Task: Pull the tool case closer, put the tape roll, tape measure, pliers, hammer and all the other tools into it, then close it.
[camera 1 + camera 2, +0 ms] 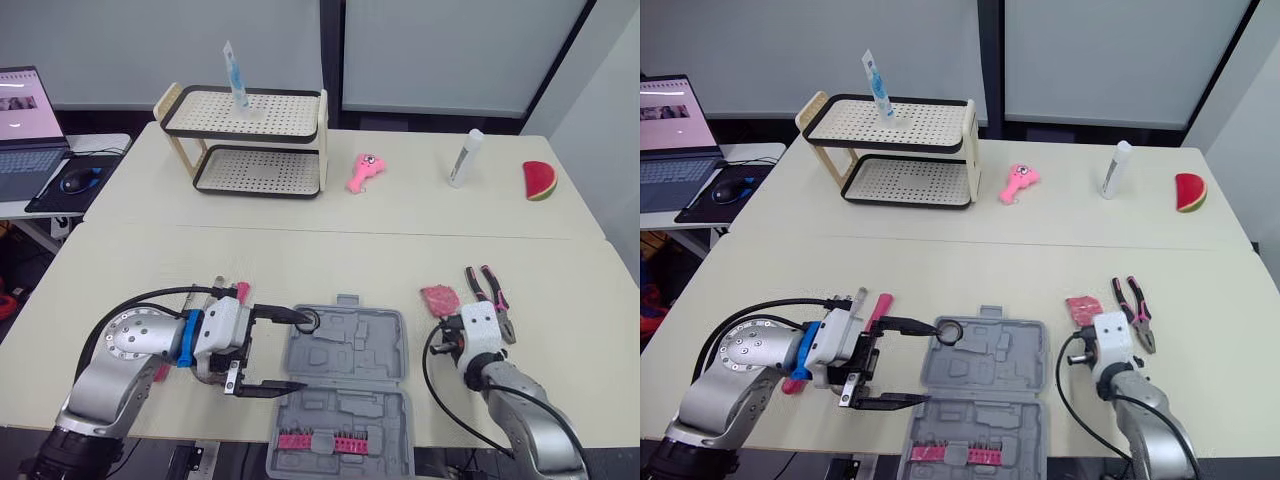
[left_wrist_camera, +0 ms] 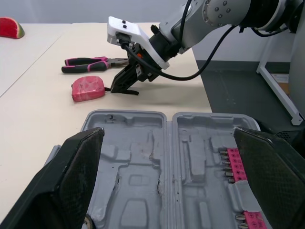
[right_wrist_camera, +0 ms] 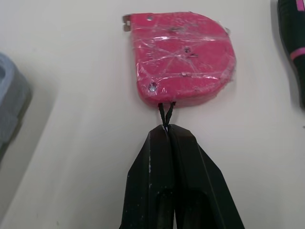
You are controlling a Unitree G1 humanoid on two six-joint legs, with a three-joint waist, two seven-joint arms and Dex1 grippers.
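Observation:
The grey tool case [image 1: 345, 385] lies open at the table's front edge, with a pink bit strip [image 1: 320, 440] in its near half. My left gripper [image 1: 300, 352] is open, its fingers [image 2: 71, 176] straddling the case's left side. A small black ring [image 1: 308, 320] sits by the far fingertip. The pink tape measure [image 3: 183, 57] lies right of the case. My right gripper [image 3: 167, 131] is shut on its thin black strap. The pink-handled pliers [image 1: 490, 290] lie just right of it. A pink tool handle [image 1: 875, 310] lies behind my left arm.
At the back of the table stand a two-tier rack [image 1: 250, 140], a pink toy [image 1: 366, 172], a white bottle [image 1: 466, 158] and a watermelon slice [image 1: 540, 181]. A laptop [image 1: 25, 120] sits on a side desk to the left.

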